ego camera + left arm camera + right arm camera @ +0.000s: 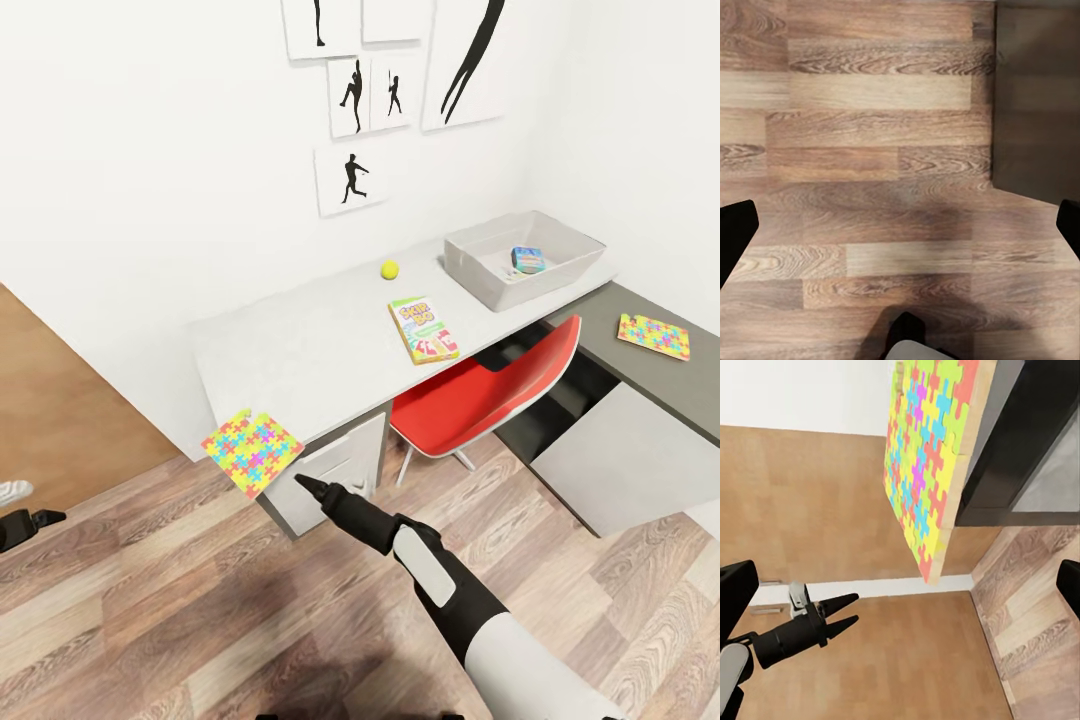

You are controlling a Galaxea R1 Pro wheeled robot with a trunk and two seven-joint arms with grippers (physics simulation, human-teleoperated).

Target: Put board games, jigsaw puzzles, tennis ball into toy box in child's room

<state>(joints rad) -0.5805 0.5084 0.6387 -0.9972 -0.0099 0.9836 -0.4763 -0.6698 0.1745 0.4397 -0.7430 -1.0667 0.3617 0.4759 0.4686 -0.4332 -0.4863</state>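
Our right arm reaches forward over the wood floor [150,600], its gripper [306,485] at the near left corner of the table [300,345]; from the head view the tip reads as a single dark point just short of a jigsaw puzzle [252,451], and we cannot tell whether the fingers are spread or pressed together, or whether they touch it. That puzzle lies flat and overhangs the table's near left corner; the right wrist view shows its edge [930,472] jutting past the desk.

Our left gripper [840,611] hangs low at the left over the floor, its two fingers wide open with nothing between them.

A red chair [490,390] is tucked under the middle of the table. On the pale top just beyond it the green-yellow-red Skip-Bo board game [424,329] lies flat, and farther back the tennis ball [389,269] sits alone near the wall.

To the right, on the lower dark-grey section, a second jigsaw puzzle [654,336] rests flat.

At the far right of the pale top stands the toy box [480,270], a shallow grey bin holding the small blue board game [527,260] on its floor.

Black silhouette prints [352,100] hang on the white wall behind.
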